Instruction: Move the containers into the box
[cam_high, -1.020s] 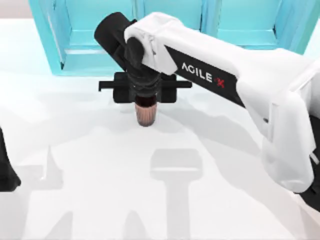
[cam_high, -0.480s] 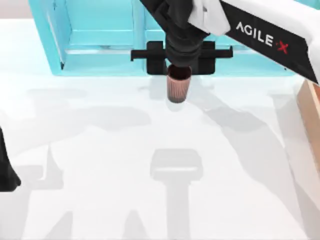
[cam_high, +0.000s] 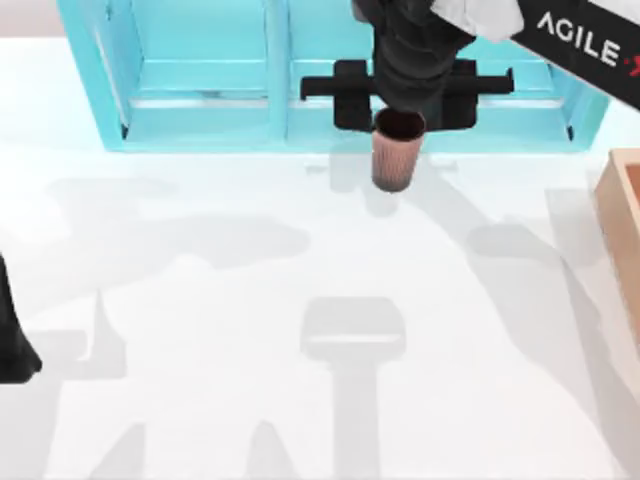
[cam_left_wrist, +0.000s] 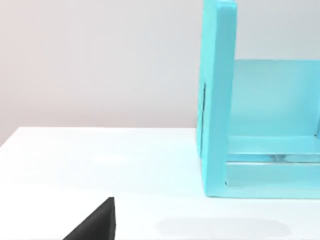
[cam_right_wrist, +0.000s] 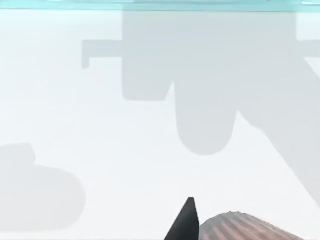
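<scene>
One copper-brown ribbed container (cam_high: 396, 150) hangs above the table near the back, held up in my right gripper (cam_high: 400, 118), which is shut on its top. Its ribbed side (cam_right_wrist: 245, 227) also appears in the right wrist view beside a black fingertip (cam_right_wrist: 185, 220). The tan box (cam_high: 622, 215) pokes in at the right edge of the top view, well to the right of the held container. My left arm (cam_high: 12, 340) is parked at the left edge.
A big turquoise shelf unit (cam_high: 200, 80) runs along the back of the table, directly behind the held container; its side wall (cam_left_wrist: 217, 100) stands in the left wrist view. The white tabletop (cam_high: 300, 400) spreads out in front.
My right gripper has carried the container up off the table and to the right, toward the back. The box's edge has come into view at the right. The left arm has not moved.
</scene>
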